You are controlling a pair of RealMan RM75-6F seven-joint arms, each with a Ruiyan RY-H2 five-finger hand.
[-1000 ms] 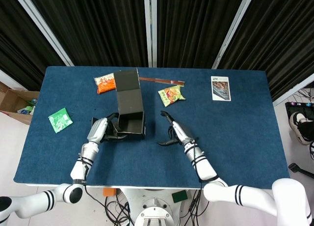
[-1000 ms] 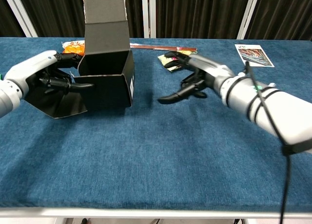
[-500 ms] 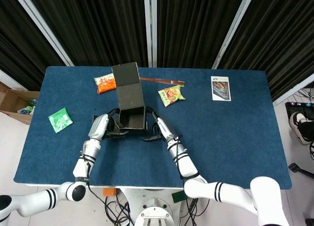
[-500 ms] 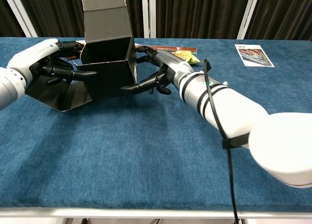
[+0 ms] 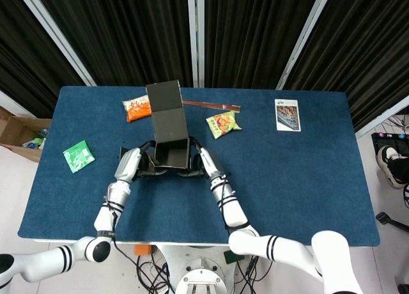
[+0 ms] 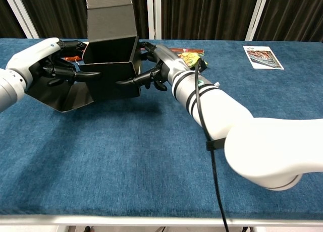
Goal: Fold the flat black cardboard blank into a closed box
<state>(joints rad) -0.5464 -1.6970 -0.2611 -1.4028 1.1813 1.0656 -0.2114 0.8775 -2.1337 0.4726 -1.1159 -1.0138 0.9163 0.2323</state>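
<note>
A half-formed black cardboard box is held open-topped just above the blue table, its tall lid flap rising from the far wall and a loose side flap splayed out above the cloth at the robot's left. Both hands grip the box from opposite sides — the left hand has its fingers hooked along the near front edge and over the left wall, while the right hand clasps the right wall, one dark finger reaching across the front panel. Behind the box lie an orange snack packet, a pair of reddish chopsticks and a yellow-green snack packet; a green sachet sits well apart near the table's left edge, and a printed card rests toward the far right. Black curtains hang behind the table — a cardboard carton shows on the floor to the left.
</note>
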